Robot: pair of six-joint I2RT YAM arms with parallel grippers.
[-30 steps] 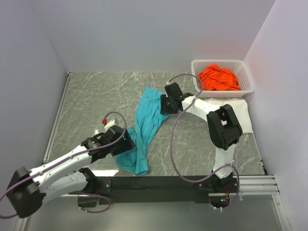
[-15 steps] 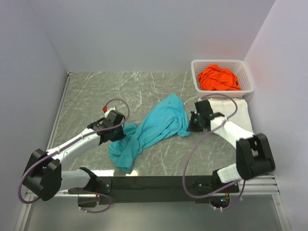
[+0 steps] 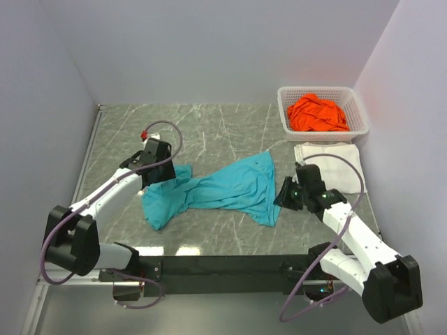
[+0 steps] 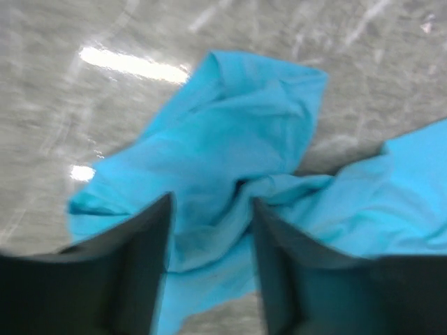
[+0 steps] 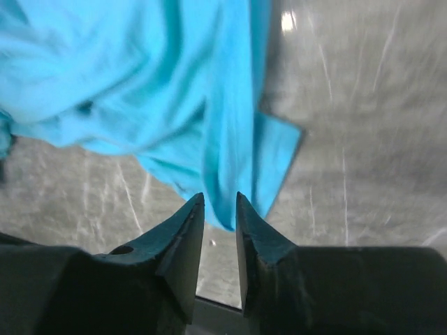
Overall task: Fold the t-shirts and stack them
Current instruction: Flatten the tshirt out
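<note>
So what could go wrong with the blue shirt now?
1. The teal t-shirt lies bunched and twisted, so folding it now may lock in wrinkles.
2. The left claw hangs open over a crumpled heap, so it might pinch several layers.
3. The right arm's cable loops over the white t-shirt and could drag it askew.

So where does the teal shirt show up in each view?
Top external: teal shirt stretched across the middle of the table.
Left wrist: shirt fills the centre and right of the picture.
Right wrist: shirt at upper left, one corner reaching down to mid-frame.
Shared landmark: the grey marbled table under it.
</note>
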